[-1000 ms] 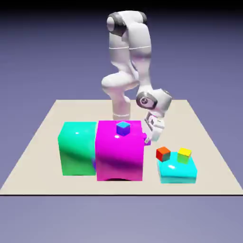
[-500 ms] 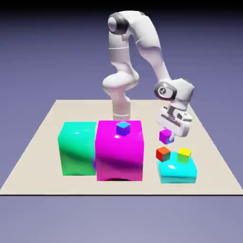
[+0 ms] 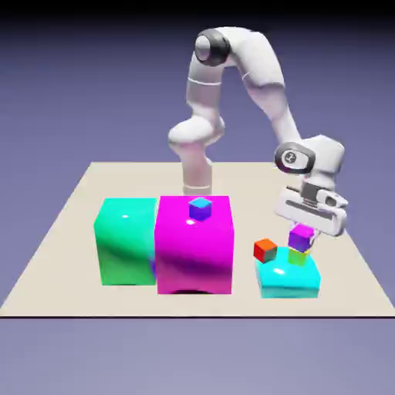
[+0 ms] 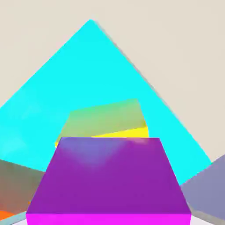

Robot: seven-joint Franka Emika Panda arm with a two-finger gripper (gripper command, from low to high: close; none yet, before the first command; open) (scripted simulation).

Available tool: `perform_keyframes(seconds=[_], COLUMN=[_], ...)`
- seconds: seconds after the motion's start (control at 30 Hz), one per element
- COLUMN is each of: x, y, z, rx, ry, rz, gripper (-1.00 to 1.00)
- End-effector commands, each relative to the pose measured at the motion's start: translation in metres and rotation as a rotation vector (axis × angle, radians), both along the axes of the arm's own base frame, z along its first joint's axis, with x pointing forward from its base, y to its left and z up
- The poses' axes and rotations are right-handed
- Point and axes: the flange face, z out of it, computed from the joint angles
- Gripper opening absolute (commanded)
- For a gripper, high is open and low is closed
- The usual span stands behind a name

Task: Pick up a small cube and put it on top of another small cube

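Above the cyan block, the purple cube sits atop the yellow-green cube, looking slightly offset. Light, stiff, probably slick: opposite side faces suit my end effector; whether I'm pinching or free, I can't tell.

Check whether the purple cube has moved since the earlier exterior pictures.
Yes. The purple cube has moved toward the exterior view's right, past the red cube, and now sits on the yellow-topped cube.

Plain blue-violet backdrop, darkening upward
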Motion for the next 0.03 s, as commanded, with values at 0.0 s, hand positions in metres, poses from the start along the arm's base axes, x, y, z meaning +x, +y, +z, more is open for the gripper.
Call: perform_keyframes(seconds=[0.0], x=[-0.0025], y=[0.0037], z=[0.0165], rx=[-0.001], ry=[-0.001], rz=[0.0], gripper=[1.0])
